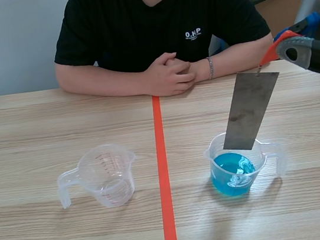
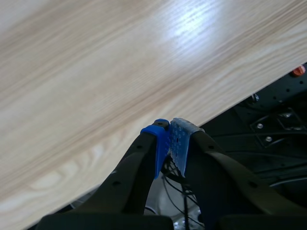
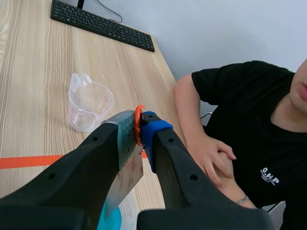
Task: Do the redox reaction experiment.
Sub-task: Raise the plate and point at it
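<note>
Our right gripper point(image 3: 137, 127) is clamping an orange clip holding a thin grey metal plate point(image 1: 250, 110). The plate is hanging tilted, its lower end at the mouth of a clear measuring cup of blue liquid point(image 1: 213, 159), right of the orange tape line point(image 1: 164, 185). Our left gripper point(image 2: 169, 133) is hovering over the table point(image 2: 96, 72) edge, closed on nothing. An empty measuring cup point(image 1: 103, 175) is standing left of the line. A person's clasped hands point(image 1: 168, 74) are resting opposite us.

The right end effector point(image 1: 293, 42) grips an orange clip point(image 1: 270, 52). From it a metal sheet point(image 1: 250, 109) hangs tilted, lower edge inside the blue-liquid cup point(image 1: 237, 176). An empty cup point(image 1: 105, 176) stands across the tape line.
</note>
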Controlling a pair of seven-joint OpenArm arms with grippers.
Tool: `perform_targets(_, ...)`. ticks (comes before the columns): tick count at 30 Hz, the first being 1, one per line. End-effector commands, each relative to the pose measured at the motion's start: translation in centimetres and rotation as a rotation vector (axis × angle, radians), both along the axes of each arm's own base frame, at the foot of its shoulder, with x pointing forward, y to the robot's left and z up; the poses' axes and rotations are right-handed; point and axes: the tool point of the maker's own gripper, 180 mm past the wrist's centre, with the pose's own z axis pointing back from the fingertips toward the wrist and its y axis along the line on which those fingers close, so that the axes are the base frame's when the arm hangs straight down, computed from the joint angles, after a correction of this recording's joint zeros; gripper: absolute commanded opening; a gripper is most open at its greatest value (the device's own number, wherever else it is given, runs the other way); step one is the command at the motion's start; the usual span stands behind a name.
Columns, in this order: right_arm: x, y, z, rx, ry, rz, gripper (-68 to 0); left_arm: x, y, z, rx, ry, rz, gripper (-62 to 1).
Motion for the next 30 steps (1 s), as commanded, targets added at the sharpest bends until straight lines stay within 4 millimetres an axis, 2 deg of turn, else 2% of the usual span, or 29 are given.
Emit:
perform_targets(1,0.2,0.1,1.5,0.014,-0.040,0.013,-66.0,2.2,-0.7,1.5,-0.009,-0.069,-0.050,-56.8)
perform_targets(12,0.2,0.0,1.5,0.015,-0.042,0.012,-66.0,10.2,-3.6,8.1,-0.057,-0.338,-0.294,-56.8)
perform_targets(20,0.2,0.0,1.5,0.015,-0.042,0.012,-66.0,11.6,-9.2,11.6,-0.211,-0.421,-0.495,-56.8)
perform_targets(30,0.2,0.0,1.6,0.018,-0.042,0.011,-66.0,13.6,-15.3,12.2,-0.288,-0.453,-0.565,-56.8)
